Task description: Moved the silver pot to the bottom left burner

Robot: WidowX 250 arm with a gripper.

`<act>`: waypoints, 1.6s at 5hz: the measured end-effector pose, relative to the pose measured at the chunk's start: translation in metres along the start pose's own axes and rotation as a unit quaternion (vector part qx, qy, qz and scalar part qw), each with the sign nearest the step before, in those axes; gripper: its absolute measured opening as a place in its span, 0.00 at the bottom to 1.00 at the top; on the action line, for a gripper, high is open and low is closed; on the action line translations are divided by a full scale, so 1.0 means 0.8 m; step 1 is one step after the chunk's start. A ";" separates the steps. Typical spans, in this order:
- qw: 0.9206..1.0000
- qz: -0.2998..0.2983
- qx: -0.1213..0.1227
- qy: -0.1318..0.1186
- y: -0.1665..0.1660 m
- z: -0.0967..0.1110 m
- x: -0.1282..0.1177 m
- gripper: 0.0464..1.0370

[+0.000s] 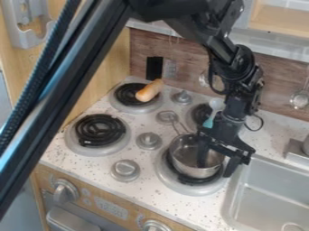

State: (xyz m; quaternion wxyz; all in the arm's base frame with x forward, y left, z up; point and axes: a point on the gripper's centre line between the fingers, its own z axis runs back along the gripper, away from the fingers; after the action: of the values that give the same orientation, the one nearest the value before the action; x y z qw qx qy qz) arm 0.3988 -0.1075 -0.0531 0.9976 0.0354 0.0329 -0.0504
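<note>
On the near right burner sits the pot, upright, with the gripper at its right side. The fingers are spread astride the wall, one inside the bowl and one outside. It looks like thin metal — stiff, fairly light, probably slick, and unlikely to break. Its wall should take a firm pinch near the rim, though an off-centre hold could let the bowl tip or swivel. Its thin handle points to the far side and a little left, so the long axis runs from far left to near right — aslant to the near left burner.
</note>
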 end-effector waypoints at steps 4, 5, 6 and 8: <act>1.000 -0.011 -0.011 -0.017 0.053 0.027 -0.042 0.02; 1.000 -0.017 0.006 -0.025 0.105 0.035 -0.054 0.02; 0.998 -0.050 0.023 -0.030 0.151 0.031 -0.067 0.02; 0.996 -0.075 0.022 -0.039 0.234 0.016 -0.062 0.02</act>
State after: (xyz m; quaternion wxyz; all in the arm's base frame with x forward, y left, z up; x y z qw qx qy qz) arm 0.3694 0.0823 -0.0246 0.9905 0.0531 -0.0048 -0.1268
